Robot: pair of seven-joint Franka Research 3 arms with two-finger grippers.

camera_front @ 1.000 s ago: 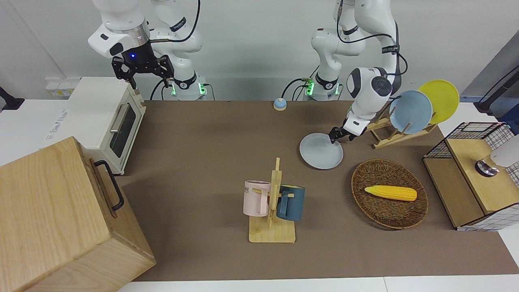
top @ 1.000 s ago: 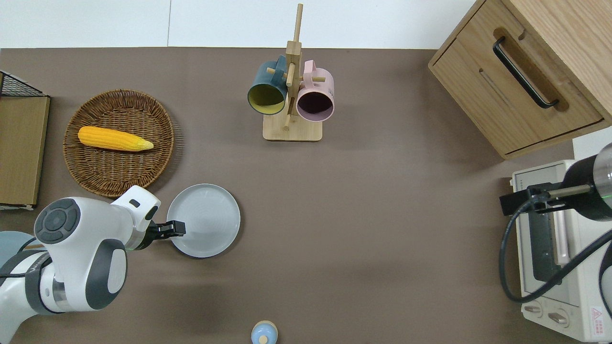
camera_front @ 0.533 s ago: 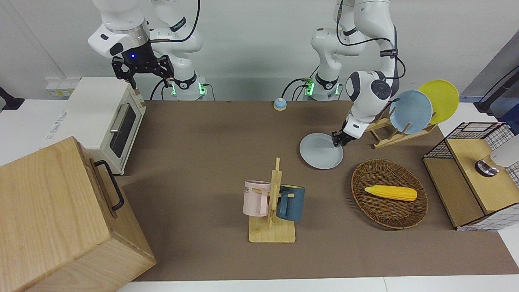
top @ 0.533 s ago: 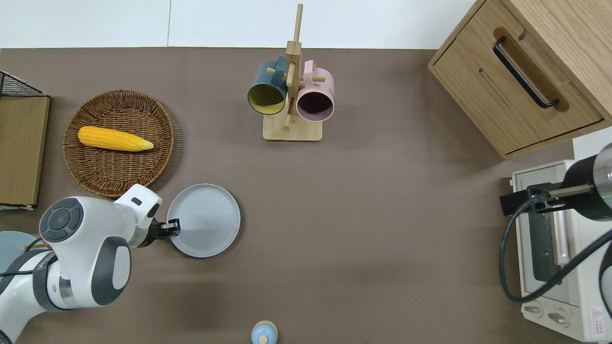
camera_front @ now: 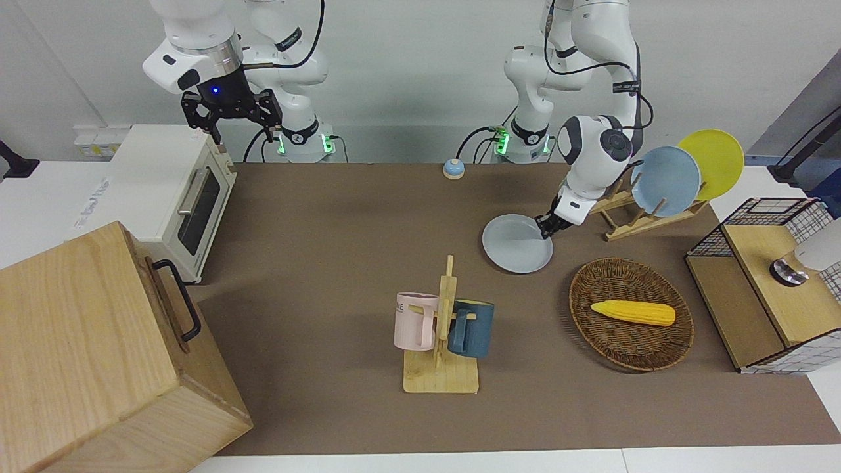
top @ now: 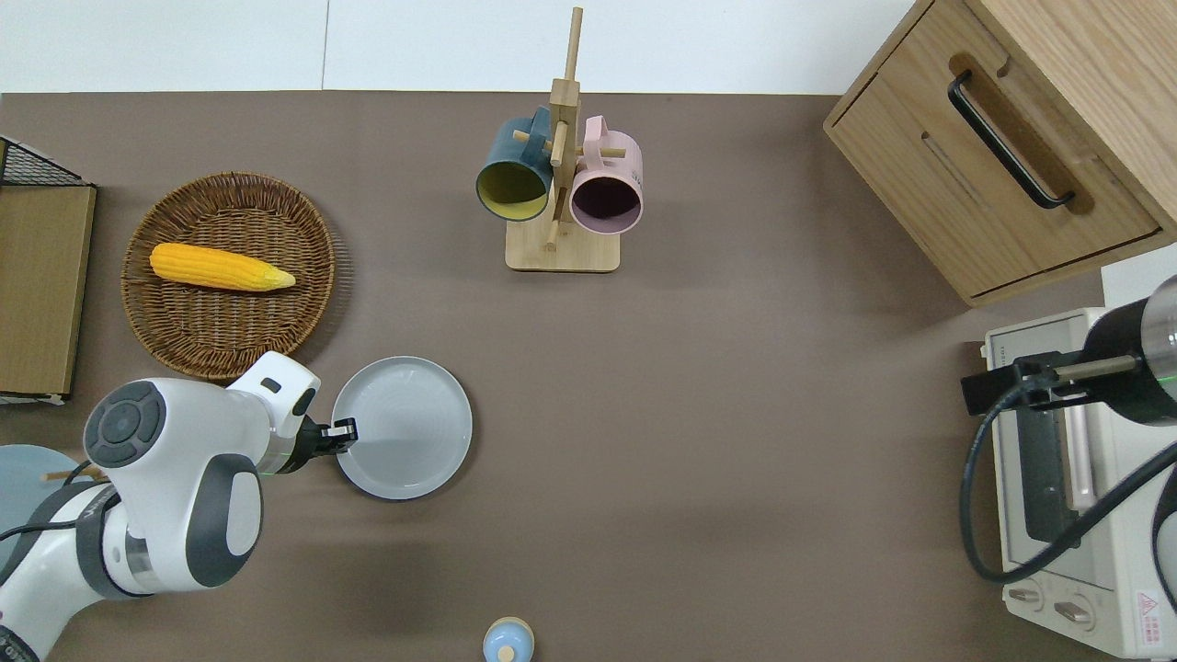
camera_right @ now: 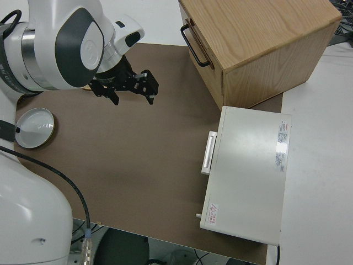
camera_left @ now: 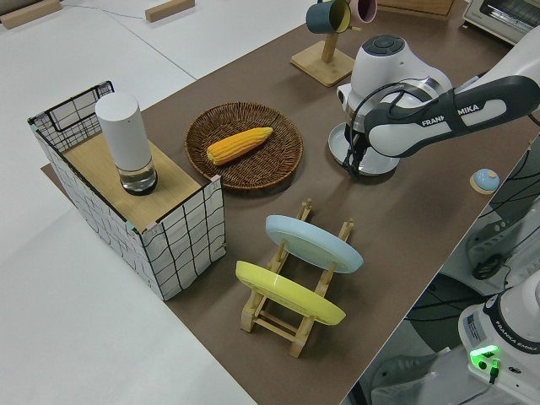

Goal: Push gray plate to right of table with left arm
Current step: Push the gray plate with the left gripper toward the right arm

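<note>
While left tool touches gray plate rim (grip state unclear) | arm reads "FRANKA EMIKA" | right arm parked

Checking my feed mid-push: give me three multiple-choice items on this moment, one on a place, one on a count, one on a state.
1. What lies in the wicker basket?
A. a mug
B. a corn cob
C. a bell

2. How many plates stand in the wooden rack?
A. one
B. two
C. three

3. How does the gray plate lie?
A. flat on the table
B. lifted
C. stacked on another plate

Key: B, the corn cob rests inside; B, one blue and one yellow; A, flat, with the left gripper at its rim. The right arm is parked.
</note>
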